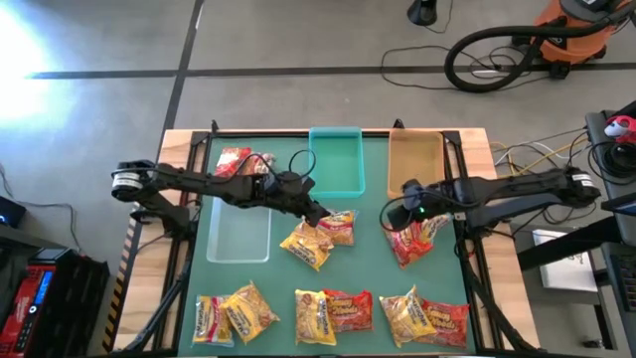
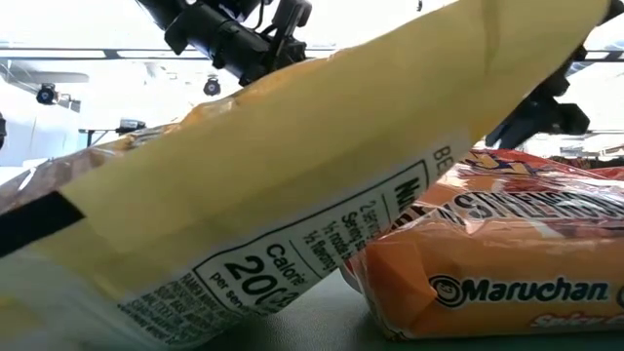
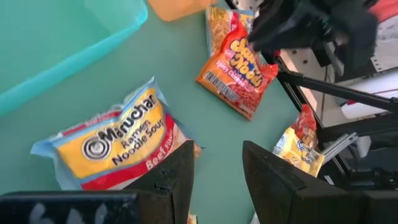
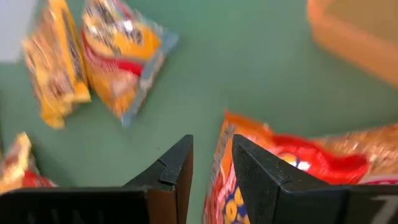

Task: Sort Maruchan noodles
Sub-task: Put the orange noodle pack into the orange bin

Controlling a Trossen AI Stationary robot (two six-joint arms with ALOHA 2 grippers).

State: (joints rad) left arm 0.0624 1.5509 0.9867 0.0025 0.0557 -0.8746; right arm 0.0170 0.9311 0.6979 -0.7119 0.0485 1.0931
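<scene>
Several Maruchan packets lie flat on the green mat. My left gripper (image 1: 320,214) (image 3: 217,180) is open beside a yellow-and-red beef packet (image 3: 112,140) (image 1: 338,227) that overlaps a yellow packet (image 1: 306,245). My right gripper (image 1: 396,217) (image 4: 211,165) is open, low over an orange-red packet (image 4: 280,155) (image 1: 417,239). That packet's edge (image 4: 221,158) shows in the gap between the fingers. My left gripper has one finger in line with the beef packet's crinkled side edge, and I cannot tell whether they touch. My right gripper stands over the orange-red packet's edge, slanting down, and whether the fingers touch it I cannot tell.
A clear tray (image 1: 238,239), a teal tray (image 1: 336,184) and a tan tray (image 1: 414,164) sit along the far half of the mat. Red packets (image 1: 238,162) lie at the clear tray's far end. Several more packets (image 1: 328,313) line the near edge. Two of them (image 2: 244,195) (image 2: 507,263) fill the low view.
</scene>
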